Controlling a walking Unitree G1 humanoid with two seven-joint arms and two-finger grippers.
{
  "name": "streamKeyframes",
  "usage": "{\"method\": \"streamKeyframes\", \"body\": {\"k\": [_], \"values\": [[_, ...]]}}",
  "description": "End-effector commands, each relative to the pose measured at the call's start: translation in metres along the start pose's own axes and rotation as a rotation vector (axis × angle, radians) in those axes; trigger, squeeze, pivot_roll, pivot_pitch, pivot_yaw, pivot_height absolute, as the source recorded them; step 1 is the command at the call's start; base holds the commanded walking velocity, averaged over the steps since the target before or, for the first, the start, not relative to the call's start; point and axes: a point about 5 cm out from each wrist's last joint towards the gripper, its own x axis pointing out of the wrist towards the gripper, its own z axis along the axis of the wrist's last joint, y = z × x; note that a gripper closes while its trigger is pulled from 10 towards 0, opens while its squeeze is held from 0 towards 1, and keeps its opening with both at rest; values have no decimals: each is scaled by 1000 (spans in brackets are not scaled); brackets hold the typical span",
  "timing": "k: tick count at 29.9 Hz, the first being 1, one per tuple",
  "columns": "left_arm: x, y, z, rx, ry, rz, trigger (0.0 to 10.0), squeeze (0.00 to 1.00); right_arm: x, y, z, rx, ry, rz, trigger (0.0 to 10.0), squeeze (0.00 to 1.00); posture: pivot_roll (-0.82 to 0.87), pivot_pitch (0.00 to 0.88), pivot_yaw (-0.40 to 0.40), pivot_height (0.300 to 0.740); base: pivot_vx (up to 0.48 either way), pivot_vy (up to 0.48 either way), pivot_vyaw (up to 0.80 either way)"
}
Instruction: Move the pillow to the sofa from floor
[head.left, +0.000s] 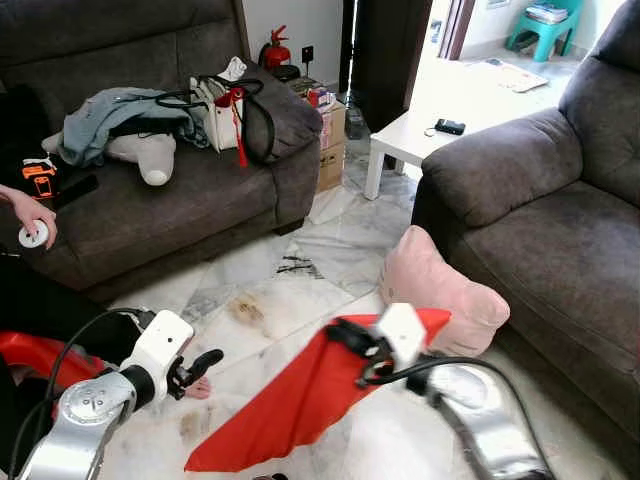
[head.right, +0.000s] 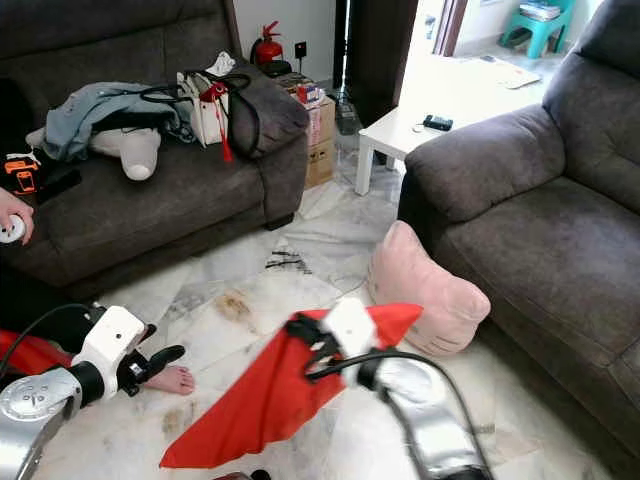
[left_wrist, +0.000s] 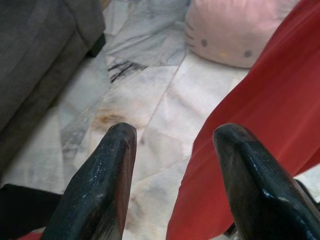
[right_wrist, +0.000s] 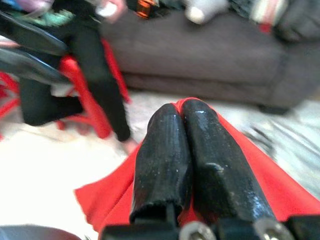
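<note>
The pink pillow lies on the marble floor, leaning against the front of the grey sofa on the right; its cat face shows in the left wrist view. My right gripper is well above the floor, left of the pillow and apart from it. Its fingers are shut on a red cloth that hangs down from them in the air. My left gripper stands open at the lower left with nothing between its fingers, aimed at the floor and the cloth's edge.
A second grey sofa at the left carries clothes, a soft toy and a bag. A person sits in front of that sofa: a hand and a bare foot show. A white table and cardboard box stand behind.
</note>
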Motion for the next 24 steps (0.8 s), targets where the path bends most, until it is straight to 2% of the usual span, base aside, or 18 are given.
{"method": "streamKeyframes", "body": {"k": [1,6,7,8,9,13,16,21,24], "values": [[1,-4,4,9,-26,-30,10000,0,-5,-8,23,-38,-124,-22,10000,0,-27,62,10,739,0,0,0],[3,-13,10,4,-49,-99,10000,0,-17,-12,18,-47,-89,-36,10000,0,-29,63,9,739,0,0,0],[3,-16,12,-5,-56,-131,10000,0,-17,-12,18,-46,-88,-36,10000,0,-28,62,9,739,0,0,0],[-1,-26,20,-46,-78,-242,10000,0,-17,-11,18,-43,-87,-36,10000,0,-29,63,11,739,0,0,0],[-1,-26,20,-46,-78,-242,10000,0,-17,-11,18,-43,-87,-36,10000,0,-29,63,11,739,0,0,0],[-8,-37,32,-91,-90,-409,10000,0,-16,-9,18,-43,-88,-25,10000,0,-23,62,10,739,0,0,0],[-9,-42,36,-77,-89,-467,10000,0,-14,-7,19,-47,-88,-7,10000,0,-22,62,8,739,0,0,0],[-7,-43,36,-33,-73,-480,10000,0,-12,-2,24,-45,-99,37,10000,0,-26,61,8,739,0,0,0],[1,-37,40,11,-88,-406,10000,47,-13,2,27,-47,-107,80,10000,0,-29,61,9,739,0,0,0]]}}
